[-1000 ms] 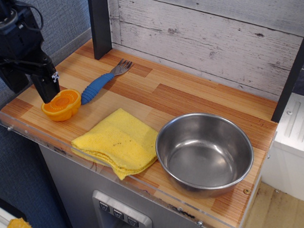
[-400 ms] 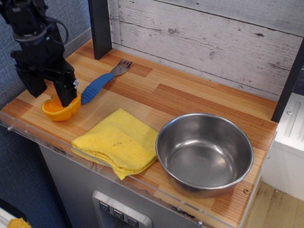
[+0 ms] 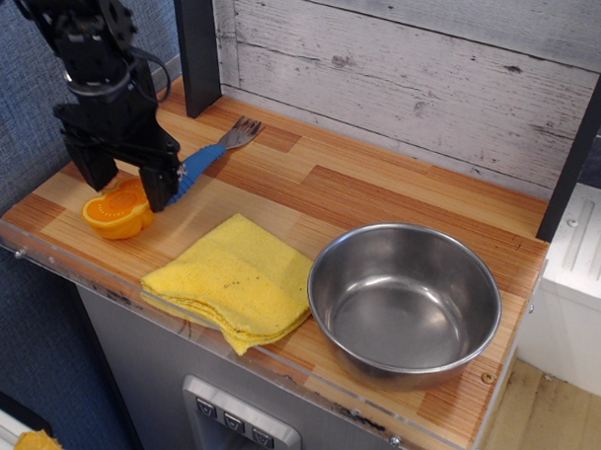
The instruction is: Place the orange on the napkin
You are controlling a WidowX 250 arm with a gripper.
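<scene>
At counter's left end: 1 orange, cut face up, close beside 1 napkin. Our gripper hovers over it, fingers spread, nothing held. Step in hand: the grasp. Next we need descent, closure, lift, carry right to napkin.

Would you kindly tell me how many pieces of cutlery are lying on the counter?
1: a blue-handled fork near the back left, beside the claw, its handle end partly hidden behind it. None other visible.

Wooden counter: orange, fork, napkin, bowl.
</scene>
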